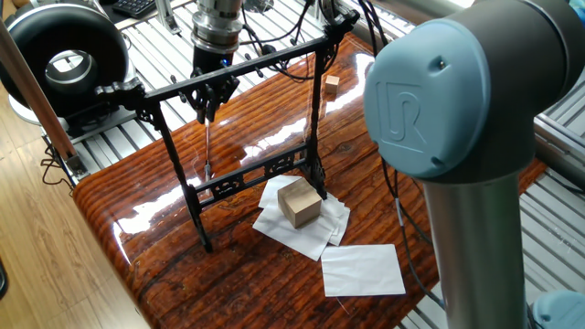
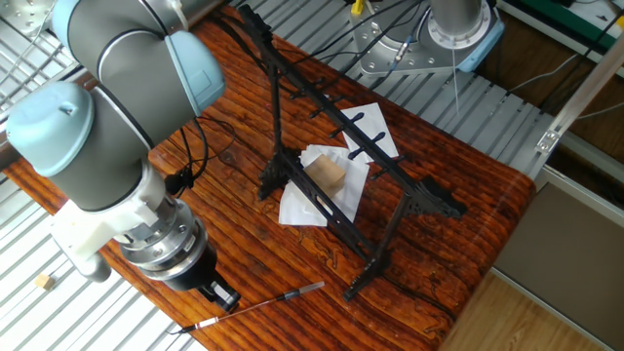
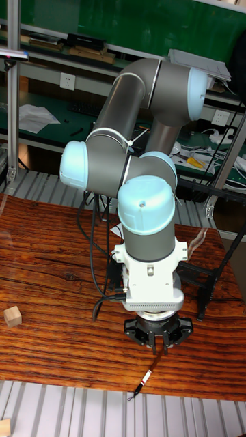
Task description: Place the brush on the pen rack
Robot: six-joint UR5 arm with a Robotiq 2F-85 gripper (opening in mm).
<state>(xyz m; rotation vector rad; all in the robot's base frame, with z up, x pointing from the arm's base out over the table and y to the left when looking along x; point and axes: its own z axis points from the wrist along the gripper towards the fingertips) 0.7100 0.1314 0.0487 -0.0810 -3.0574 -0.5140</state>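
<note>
Brush lying flat on wooden counter, pincer (image 1: 208, 111) open low above it, away from pen rack (image 1: 239, 69).

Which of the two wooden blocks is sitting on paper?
The larger wooden block just in front of the pen rack sits on crumpled white paper. The small cube beyond the rack rests on bare table.

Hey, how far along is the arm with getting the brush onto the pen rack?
Done: the open gripper is over the brush, which still lies on the table. In hand: the gripper is holding still above the brush, away from the pen rack. Left: gripping the brush, lifting it, hanging it on the rack and letting go.
</note>
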